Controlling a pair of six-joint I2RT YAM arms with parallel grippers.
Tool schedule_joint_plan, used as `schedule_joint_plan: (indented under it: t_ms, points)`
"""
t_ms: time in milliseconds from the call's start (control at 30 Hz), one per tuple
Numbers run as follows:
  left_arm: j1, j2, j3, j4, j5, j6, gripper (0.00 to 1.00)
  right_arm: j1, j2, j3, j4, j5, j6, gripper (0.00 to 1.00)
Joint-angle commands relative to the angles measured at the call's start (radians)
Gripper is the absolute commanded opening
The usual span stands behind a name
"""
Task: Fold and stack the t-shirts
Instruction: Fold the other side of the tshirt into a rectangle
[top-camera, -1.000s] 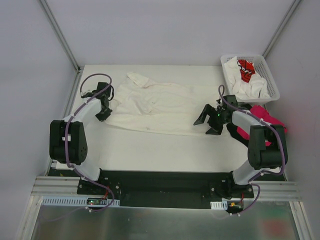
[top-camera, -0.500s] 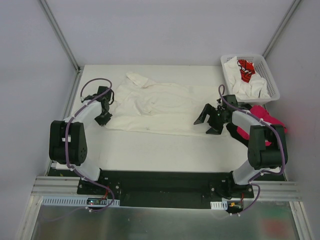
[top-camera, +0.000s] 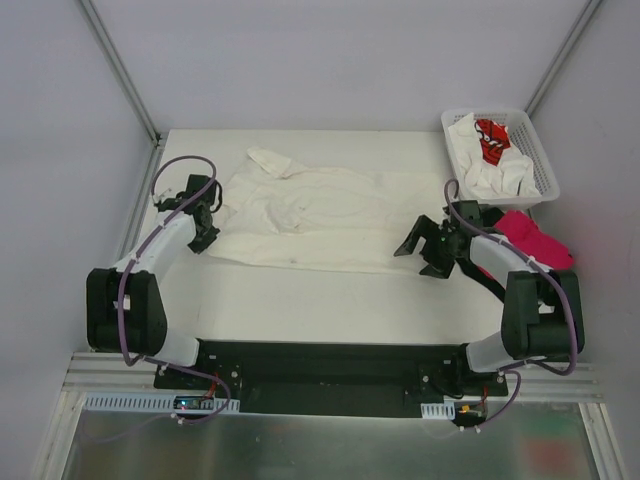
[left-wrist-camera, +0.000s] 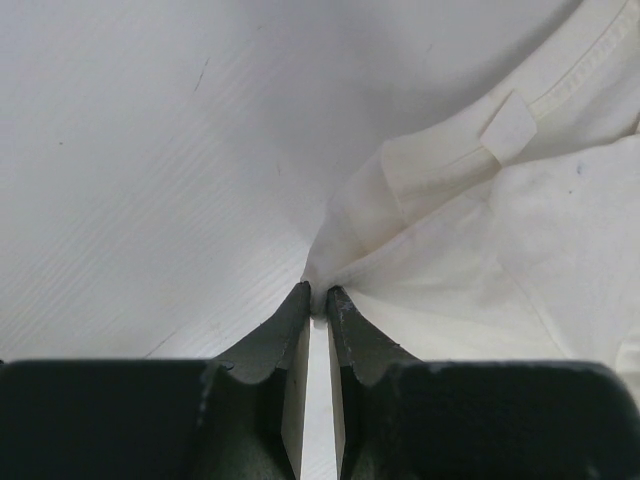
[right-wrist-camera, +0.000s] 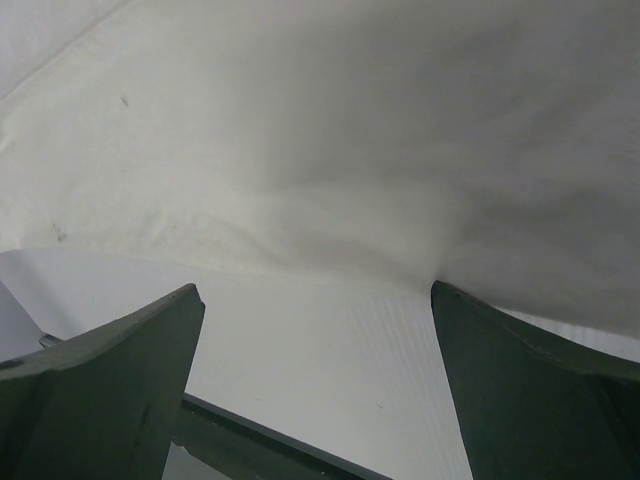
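Top external: a cream shirt (top-camera: 320, 215) lies spread across the middle of the table (top-camera: 300, 290), with one arm at each end of it.
Left wrist: the left claw (left-wrist-camera: 318, 295) is pinched together on a corner of the shirt (left-wrist-camera: 480, 280), and the cloth fans out from the tips over the table (left-wrist-camera: 150, 150).
Right wrist: the right claw (right-wrist-camera: 315, 292) stands wide apart and holds nothing. The shirt's (right-wrist-camera: 300, 150) hem lies just ahead of the fingers on the table (right-wrist-camera: 330, 350).
Other shirts: a pink shirt (top-camera: 530, 235) sits at the right edge beside the right arm. A red-printed shirt (top-camera: 490, 140) lies with white ones in the basket (top-camera: 545, 165).
Risk, grip: the left claw (top-camera: 205, 238) has only a small bite, so a hard pull could slip it free.
Risk, lopsided: if the right claw (top-camera: 418, 252) closes short of the hem or takes one layer only, the shirt would lift skewed and bunch.
Risk, snag: a wide swing of the right arm could drag the pink shirt along.
Edges: the left claw works close to the table's left edge. The basket fills the far right corner.
Room: the bare strip between the near hem and the arm bases looks the best place to fold toward.
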Motion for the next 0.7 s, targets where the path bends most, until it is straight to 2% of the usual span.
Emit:
schedule_joint_plan:
  t_ms: [0,233,400,533,567,667]
  points:
    - [0.007,-0.106,-0.048,-0.065,-0.035,-0.023,0.10,-0.037,-0.049,-0.060,0.051,0.041,0.027,1.00]
    - [0.007,-0.224,-0.133,-0.085,-0.023,-0.046,0.11,-0.054,-0.096,-0.111,0.091,0.038,0.044,1.00]
    - [0.007,-0.239,-0.124,-0.082,-0.032,-0.036,0.13,-0.059,-0.102,-0.089,0.097,0.023,0.050,1.00]
    - [0.007,-0.216,-0.106,-0.082,-0.008,-0.027,0.21,-0.059,-0.115,-0.054,0.093,0.015,0.063,1.00]
    - [0.007,-0.215,-0.104,-0.082,-0.003,-0.025,0.28,-0.060,-0.119,-0.046,0.088,0.018,0.062,1.00]
    - [0.007,-0.213,-0.098,-0.082,-0.001,-0.014,0.34,-0.062,-0.127,-0.020,0.076,0.022,0.062,1.00]
